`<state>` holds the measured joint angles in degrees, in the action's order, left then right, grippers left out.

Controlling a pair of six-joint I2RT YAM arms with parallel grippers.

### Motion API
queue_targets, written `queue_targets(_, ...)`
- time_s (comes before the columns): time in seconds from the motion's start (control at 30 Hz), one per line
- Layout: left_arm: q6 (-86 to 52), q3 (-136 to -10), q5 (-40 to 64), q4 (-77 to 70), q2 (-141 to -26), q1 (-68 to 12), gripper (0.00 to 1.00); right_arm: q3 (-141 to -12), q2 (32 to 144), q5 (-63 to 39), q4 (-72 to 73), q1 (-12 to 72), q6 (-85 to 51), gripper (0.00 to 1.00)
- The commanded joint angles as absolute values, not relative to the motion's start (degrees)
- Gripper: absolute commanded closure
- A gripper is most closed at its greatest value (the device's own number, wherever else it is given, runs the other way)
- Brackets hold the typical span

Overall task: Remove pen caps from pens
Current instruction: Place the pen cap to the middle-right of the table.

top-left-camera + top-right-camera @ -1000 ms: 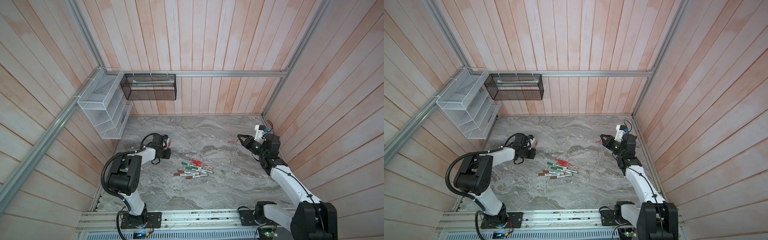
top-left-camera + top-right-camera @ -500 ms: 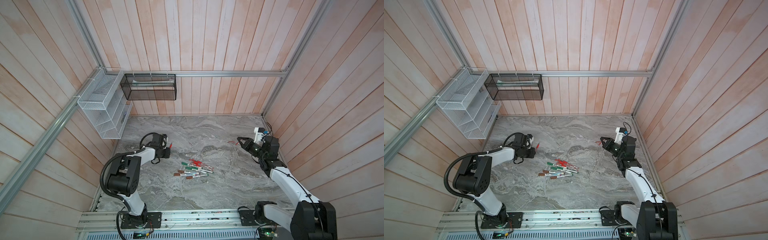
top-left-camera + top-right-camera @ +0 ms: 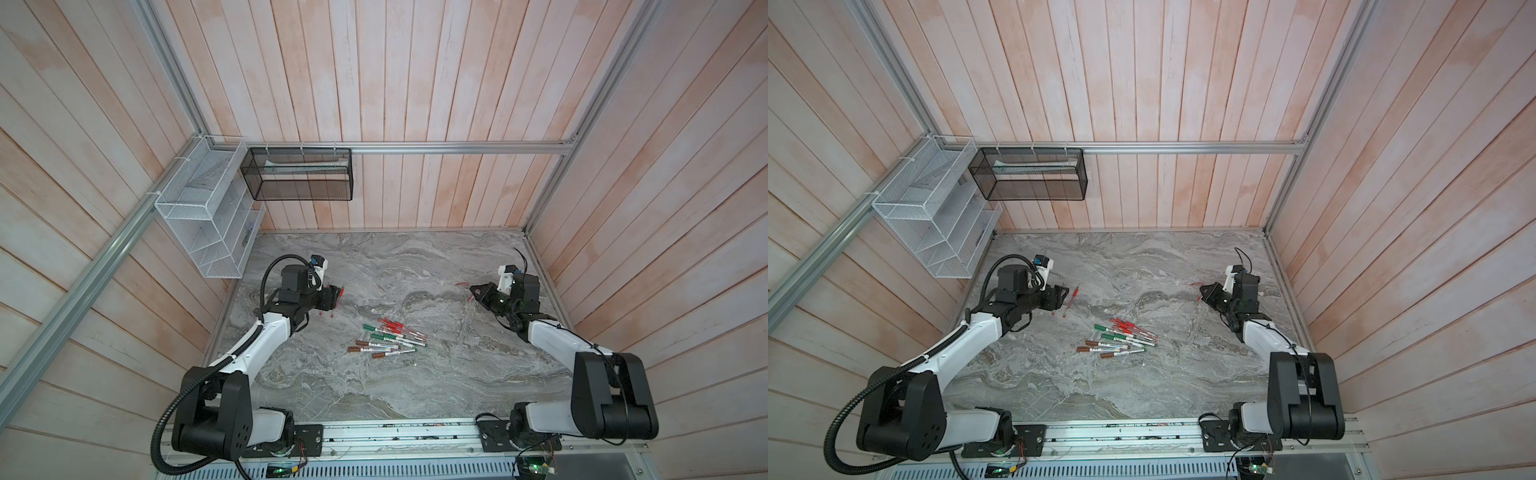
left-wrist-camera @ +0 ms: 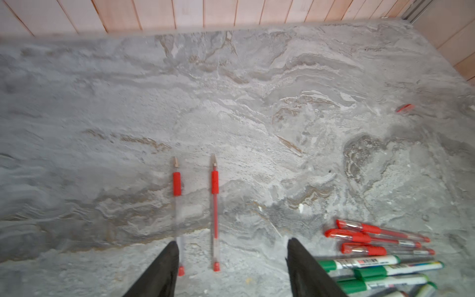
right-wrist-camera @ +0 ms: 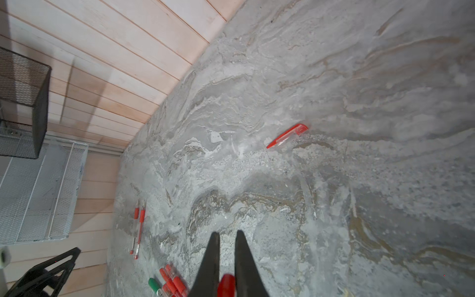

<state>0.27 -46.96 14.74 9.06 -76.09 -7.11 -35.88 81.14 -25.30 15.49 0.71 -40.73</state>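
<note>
My left gripper (image 4: 232,243) is open at the table's left side (image 3: 332,298). Two uncapped red pens lie side by side below it. In the wrist view one pen shows between the fingers, and the other pen, blurred, shows next to one fingertip; whether they touch I cannot tell. In a top view the pair of pens (image 3: 1074,296) lies just beyond the jaws. My right gripper (image 5: 227,232), at the right side (image 3: 474,289), is shut on a red pen cap (image 5: 226,285). Another red cap (image 5: 288,135) lies loose on the table (image 3: 461,284). Several capped pens (image 3: 388,338) are heaped mid-table.
A white wire rack (image 3: 208,224) and a black mesh basket (image 3: 299,174) hang on the back left walls. Wooden walls close in the marble table (image 3: 374,386) on three sides. The arm bases stand on a rail (image 3: 395,432) at the front.
My left gripper has opened and let go of a red pen, which now lies beside the other uncapped one. The right arm has come down, still shut on the cap.
</note>
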Motion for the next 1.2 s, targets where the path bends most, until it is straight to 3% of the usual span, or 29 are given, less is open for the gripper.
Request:
queue_targets(0.0,-0.6,-46.6,18.4,7.9,-74.1,-3.1,0.18,-37.8,85.8,-24.0,18.7,0.9,-41.6,1.0)
queue_targets(0.13,-0.2,-46.5,18.9,7.6,-72.4,-1.0,0.06,-39.6,92.2,-24.5,21.8,1.0,-42.7,1.0)
queue_targets(0.27,-0.4,-47.1,19.1,8.3,-71.5,0.3,0.01,-41.0,97.6,-25.1,24.2,0.9,-43.7,1.0)
queue_targets(0.5,-1.1,-47.3,19.6,8.6,-70.6,2.2,0.0,-43.1,103.4,-26.1,25.4,0.5,-44.5,1.0)
queue_targets(0.63,-1.1,-46.9,20.3,8.1,-70.5,3.2,0.0,-43.3,105.0,-26.4,26.0,0.2,-44.1,0.81)
queue_targets(0.7,-1.8,-47.4,20.5,8.8,-70.6,4.0,0.0,-42.9,105.1,-27.0,26.2,-0.1,-44.7,0.77)
queue_targets(1.17,-2.7,-47.3,21.5,8.1,-71.0,5.0,0.0,-45.5,94.8,-21.2,11.1,-0.8,-33.8,0.63)
